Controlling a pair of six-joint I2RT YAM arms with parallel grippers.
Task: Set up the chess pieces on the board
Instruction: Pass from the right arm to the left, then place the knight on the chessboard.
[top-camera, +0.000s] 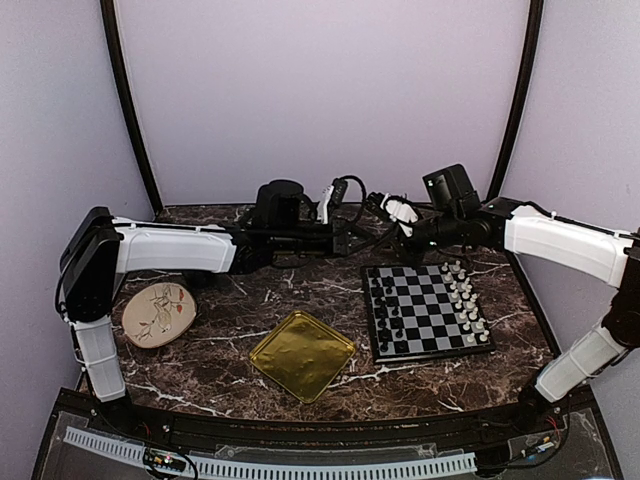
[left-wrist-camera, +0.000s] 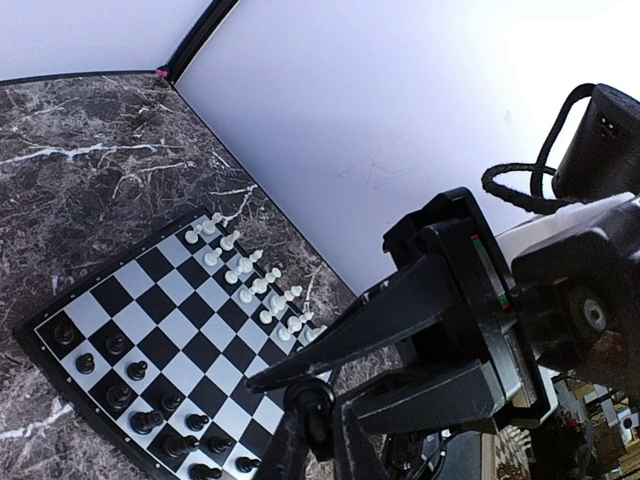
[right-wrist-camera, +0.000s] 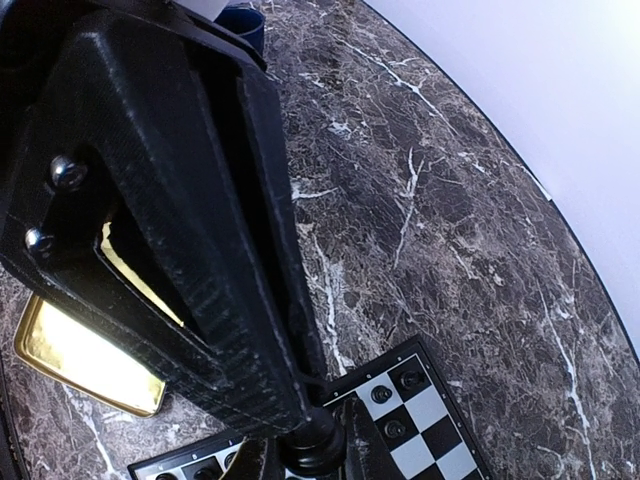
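Pale lavender walls enclose a dark, white-veined marble table. On its right half lies the board, square to the near edge. Black chess pieces stand in two files along its left side and white chess pieces in two files along its right. A gold tray sits turned like a diamond just left of the board, and a round floral plate rests near the left edge.

Both arms reach up and inward, so their wrists meet over the far side of the table, just beyond the board's far left corner. The left arm rises from its base, bends sharply at the elbow and stretches level to the right. The right arm mirrors it, its forearm running left and slightly upward.

The right end effector is drawn narrow, and its long dark fingers converge on a single black piece pinched at their tips. The left end effector comes at the same piece from the side. Its two fingers are also narrow, pressing either side of the piece's lower part. The piece hangs in the air between the two, above the board's corner and clear of the squares.
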